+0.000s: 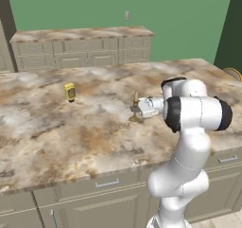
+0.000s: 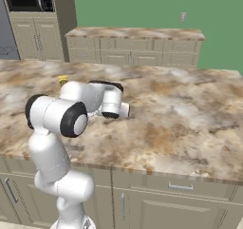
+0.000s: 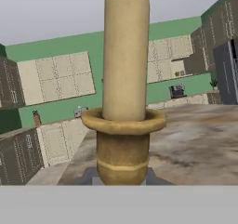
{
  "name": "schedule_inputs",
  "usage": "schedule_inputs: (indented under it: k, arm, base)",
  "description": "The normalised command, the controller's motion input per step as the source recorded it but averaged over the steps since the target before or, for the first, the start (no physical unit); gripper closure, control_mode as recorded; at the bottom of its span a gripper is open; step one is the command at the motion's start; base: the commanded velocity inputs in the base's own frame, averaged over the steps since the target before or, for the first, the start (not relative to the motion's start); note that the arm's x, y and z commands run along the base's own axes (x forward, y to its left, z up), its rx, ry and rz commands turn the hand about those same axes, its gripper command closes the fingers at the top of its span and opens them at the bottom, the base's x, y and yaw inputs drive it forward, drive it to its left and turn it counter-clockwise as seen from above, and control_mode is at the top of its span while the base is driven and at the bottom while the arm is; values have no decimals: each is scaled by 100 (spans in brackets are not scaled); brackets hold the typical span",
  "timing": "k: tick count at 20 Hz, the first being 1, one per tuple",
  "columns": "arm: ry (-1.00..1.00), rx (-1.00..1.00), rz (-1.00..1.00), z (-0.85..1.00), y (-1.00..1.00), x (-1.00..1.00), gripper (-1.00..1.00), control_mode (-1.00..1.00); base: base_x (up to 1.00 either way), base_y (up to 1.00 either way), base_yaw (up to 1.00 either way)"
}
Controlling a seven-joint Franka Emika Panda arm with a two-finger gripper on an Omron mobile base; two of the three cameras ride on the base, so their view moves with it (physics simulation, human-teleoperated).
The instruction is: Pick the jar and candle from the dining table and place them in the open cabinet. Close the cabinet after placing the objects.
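The candle (image 1: 136, 99), a slim cream stick in a brass-gold holder, stands upright on the marbled dining table (image 1: 85, 142) just left of my white wrist. My gripper (image 1: 138, 110) reaches in level from the right and is shut on the candle low on its holder. The holder's base looks to rest on the stone top. In the hand view the candle (image 3: 125, 56) rises very close at the centre, its gold cup and stem directly ahead. The open cabinet is out of view.
The small yellow jar (image 1: 70, 92) with a dark label stands on the table left of the candle, also seen behind my arm (image 2: 62, 80). A second marbled counter with beige drawers (image 1: 80, 47) runs along the green wall. Tall beige cabinet doors (image 2: 35, 38) stand far left.
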Motion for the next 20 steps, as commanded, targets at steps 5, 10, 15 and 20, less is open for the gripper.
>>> schedule_inputs:
  k: [5,10,15,20]
  arm:
    - [0,0,-27,49,-10,-39,100,-100]
    - [13,0,-43,43,-16,-46,100,-100]
    - [12,-1,-57,32,-3,-29,100,-100]
    - [11,-3,-60,30,-5,-34,100,-100]
  base:
    - [0,0,0]
    - [0,0,0]
    - [0,0,0]
    - [0,0,0]
